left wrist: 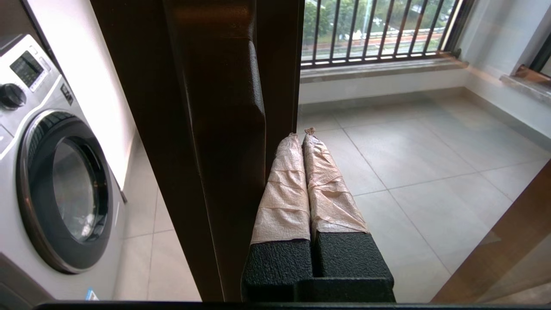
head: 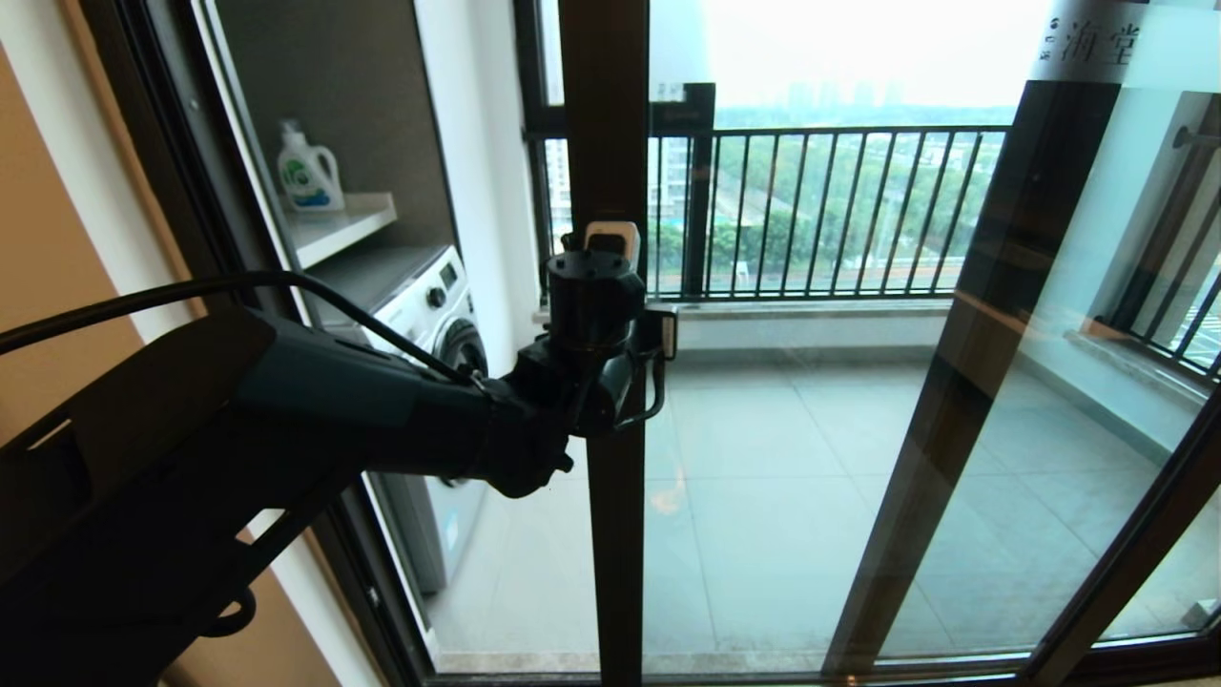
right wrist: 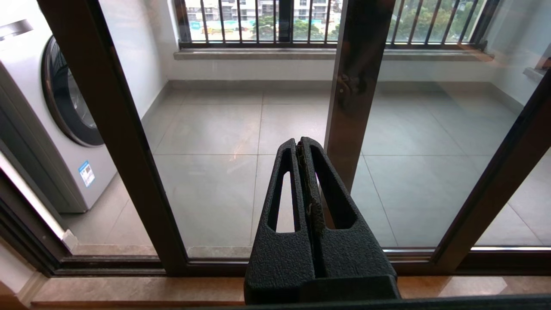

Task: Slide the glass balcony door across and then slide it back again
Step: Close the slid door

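Clearly the left arm is the working one: it reaches from the lower left of the head view to mid-frame, and the left gripper (head: 625, 239) sits at the door (head: 610, 534) stile, a dark vertical post running top to bottom just left of centre. In the left wrist view the taped fingers (left wrist: 282, 189) are pressed together, holding nothing, their side lying against the stile's edge beside the bar handle (left wrist: 224, 129). Whether they actually touch the handle is hard to tell. Door's long axis is vertical; travel is sideways across the frame, so any push has to come square to that post. Glass extends right of the stile; a gap shows left of it, toward the washer (head: 434, 315).

Right gripper (right wrist: 303, 148) is closed and empty, hanging low, well back from the glass, only seen by its own wrist camera. Left is plainly the nearer.
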Controlling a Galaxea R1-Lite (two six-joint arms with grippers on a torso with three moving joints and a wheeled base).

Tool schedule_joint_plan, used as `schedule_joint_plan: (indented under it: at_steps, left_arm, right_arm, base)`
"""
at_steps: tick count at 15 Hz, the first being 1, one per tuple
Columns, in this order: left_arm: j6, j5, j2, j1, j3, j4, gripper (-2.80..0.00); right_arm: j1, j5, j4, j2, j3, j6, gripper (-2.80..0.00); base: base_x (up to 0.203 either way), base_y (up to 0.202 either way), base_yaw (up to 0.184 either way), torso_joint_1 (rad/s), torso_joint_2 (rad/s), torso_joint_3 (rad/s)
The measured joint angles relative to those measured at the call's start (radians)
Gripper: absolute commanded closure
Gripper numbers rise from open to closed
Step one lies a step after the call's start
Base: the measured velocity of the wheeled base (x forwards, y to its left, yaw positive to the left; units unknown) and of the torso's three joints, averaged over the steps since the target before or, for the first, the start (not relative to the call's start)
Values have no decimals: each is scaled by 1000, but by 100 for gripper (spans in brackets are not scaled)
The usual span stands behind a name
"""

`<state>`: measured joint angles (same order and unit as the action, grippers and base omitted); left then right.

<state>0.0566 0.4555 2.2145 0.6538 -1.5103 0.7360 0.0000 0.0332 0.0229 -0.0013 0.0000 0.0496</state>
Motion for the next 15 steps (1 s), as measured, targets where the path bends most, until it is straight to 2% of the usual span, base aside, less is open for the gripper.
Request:
schedule_joint_plan:
  at_steps: [8,11,15]
  left_arm:
    - [1,8,-30,-51,74,38,0]
    - [6,1,-64,-80,144,50,0]
    - [1,1,-91,-140,225,121,0]
  right_arm:
    - [0,0,0,0,0,0,0]
    - [0,0,0,0,0,0,0]
    - [0,0,0,0,0,0,0]
  base:
    - [0,0,0,0,0,0]
    - [0,0,0,0,0,0]
    - [0,0,0,0,0,0]
